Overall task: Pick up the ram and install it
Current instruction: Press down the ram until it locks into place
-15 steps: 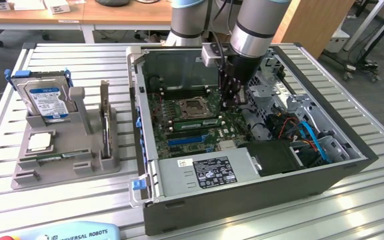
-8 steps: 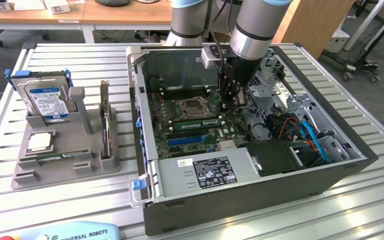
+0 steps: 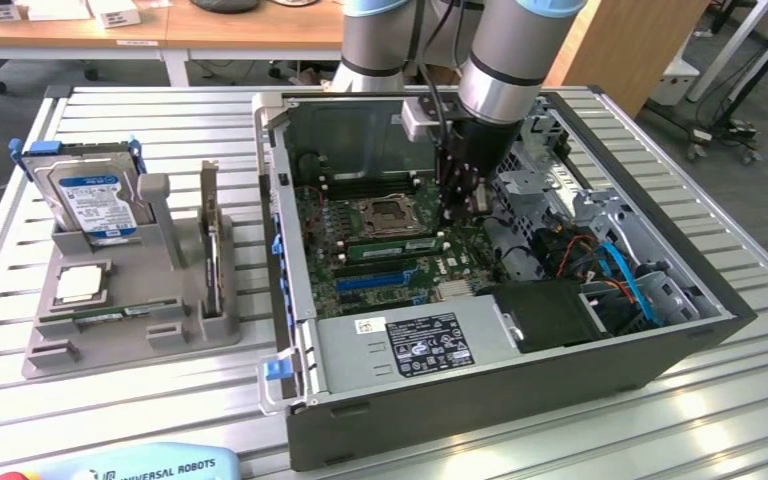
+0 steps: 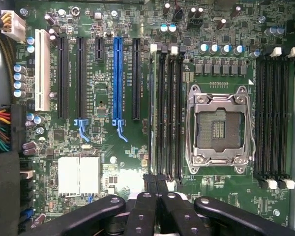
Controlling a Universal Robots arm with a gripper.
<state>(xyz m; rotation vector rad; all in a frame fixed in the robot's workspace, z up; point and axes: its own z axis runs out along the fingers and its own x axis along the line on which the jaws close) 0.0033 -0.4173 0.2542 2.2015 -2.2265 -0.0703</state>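
On the worktop [image 3: 704, 400], toward the exterior view's left edge, a grey holder [image 3: 131, 300] carries a hard drive [image 3: 88, 200] standing upright, and a ram [image 3: 124, 313] stick lies flat in a low slot near the holder's front. To the right, an open case [image 3: 491, 330] fills the worktop's middle, its motherboard [image 3: 384, 250] facing up. The arm reaches down into the case, with the gripper [image 3: 462, 205] low over the slots beside the socket [image 3: 392, 213]. In the wrist view the jaws are pressed together over a slot end [image 4: 162, 179], with nothing visibly between them.
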